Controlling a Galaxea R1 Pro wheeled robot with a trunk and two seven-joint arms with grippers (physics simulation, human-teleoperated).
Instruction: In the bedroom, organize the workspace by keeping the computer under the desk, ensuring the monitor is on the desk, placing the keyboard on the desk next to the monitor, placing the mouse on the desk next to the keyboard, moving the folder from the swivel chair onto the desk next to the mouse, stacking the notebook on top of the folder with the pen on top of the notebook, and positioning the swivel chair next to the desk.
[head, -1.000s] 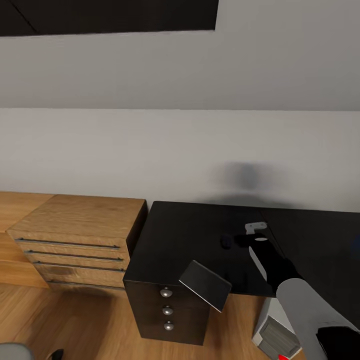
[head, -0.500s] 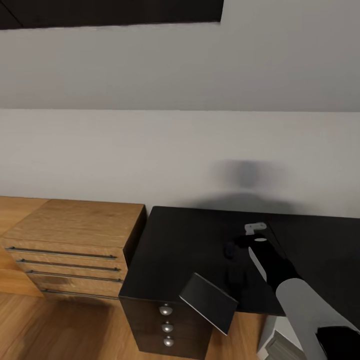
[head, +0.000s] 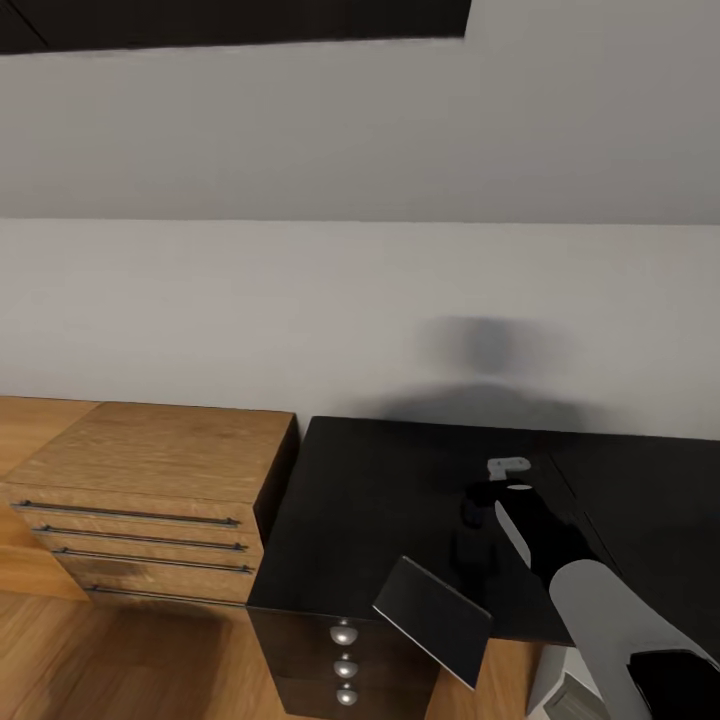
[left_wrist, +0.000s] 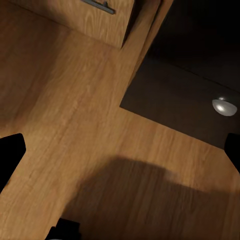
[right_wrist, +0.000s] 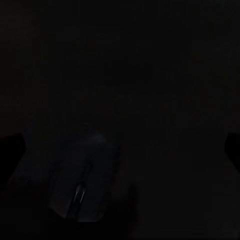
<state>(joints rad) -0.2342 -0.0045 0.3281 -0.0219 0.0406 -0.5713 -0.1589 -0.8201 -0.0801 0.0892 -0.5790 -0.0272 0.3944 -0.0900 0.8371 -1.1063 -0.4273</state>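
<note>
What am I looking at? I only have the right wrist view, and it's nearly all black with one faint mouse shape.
Observer: That black is the desk. The head view shows your right arm reaching out over its top.
Operator: What's past the desk's left end?
Observer: A wooden drawer chest stands right beside it, against the wall.
Operator: And my left gripper?
Observer: The left wrist view shows the left gripper open, low over the wood floor, near a silver drawer knob.
</note>
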